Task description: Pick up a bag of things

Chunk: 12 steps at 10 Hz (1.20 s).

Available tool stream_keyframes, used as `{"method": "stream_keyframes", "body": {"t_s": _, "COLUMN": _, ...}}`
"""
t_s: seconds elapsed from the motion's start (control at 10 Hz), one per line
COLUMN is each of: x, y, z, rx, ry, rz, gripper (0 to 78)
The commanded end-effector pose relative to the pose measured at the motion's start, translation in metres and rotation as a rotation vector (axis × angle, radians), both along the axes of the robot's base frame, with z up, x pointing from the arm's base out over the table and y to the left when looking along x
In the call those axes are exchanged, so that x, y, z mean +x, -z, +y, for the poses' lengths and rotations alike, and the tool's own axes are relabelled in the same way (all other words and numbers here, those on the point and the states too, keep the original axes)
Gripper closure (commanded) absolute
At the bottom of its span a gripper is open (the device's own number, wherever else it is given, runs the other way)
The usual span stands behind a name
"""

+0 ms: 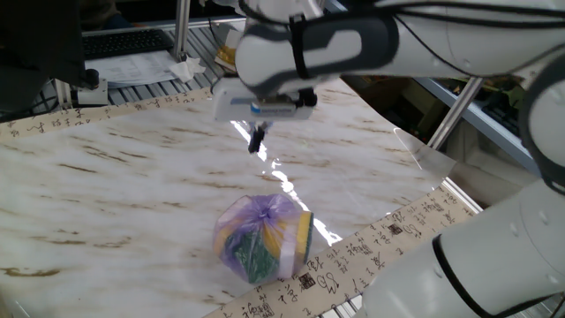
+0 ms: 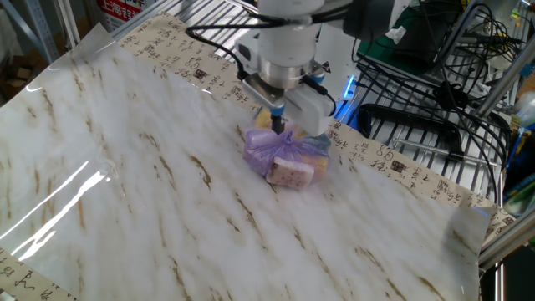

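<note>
The bag of things (image 1: 263, 237) is a small translucent purple bag, knotted on top, with green, yellow and white items inside. It rests on the marble-patterned table near the front edge. In the other fixed view the bag (image 2: 286, 160) lies near the far edge. My gripper (image 1: 257, 141) hangs in the air above and a little behind the bag, fingers pointing down and close together, holding nothing. In the other fixed view the gripper (image 2: 278, 125) sits just over the bag's knot, apart from it.
The table (image 1: 132, 177) has a glossy marble sheet with a printed border strip (image 1: 388, 234) along the edges. A keyboard (image 1: 124, 42) and papers lie behind it. A wire rack with cables (image 2: 418, 109) stands past the edge near the bag.
</note>
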<state>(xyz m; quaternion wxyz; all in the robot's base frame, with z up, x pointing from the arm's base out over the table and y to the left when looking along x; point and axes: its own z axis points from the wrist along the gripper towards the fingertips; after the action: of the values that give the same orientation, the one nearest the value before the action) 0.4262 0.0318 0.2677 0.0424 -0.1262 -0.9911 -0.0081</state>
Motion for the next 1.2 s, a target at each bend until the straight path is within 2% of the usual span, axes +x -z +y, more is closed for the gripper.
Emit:
{"method": "stream_keyframes", "body": {"t_s": 0.1, "x": -0.029, "y": 0.026, "z": -0.001, "rx": 0.004, "ry": -0.043, "rz": -0.014, "gripper": 77.6}}
{"method": "stream_keyframes", "body": {"t_s": 0.3, "x": -0.038, "y": 0.035, "z": -0.005, "rx": 0.005, "ry": -0.065, "rz": -0.018, "gripper": 77.6}}
{"method": "stream_keyframes", "body": {"t_s": 1.2, "x": -0.084, "y": 0.058, "z": -0.001, "rx": 0.010, "ry": -0.068, "rz": -0.033, "gripper": 77.6}}
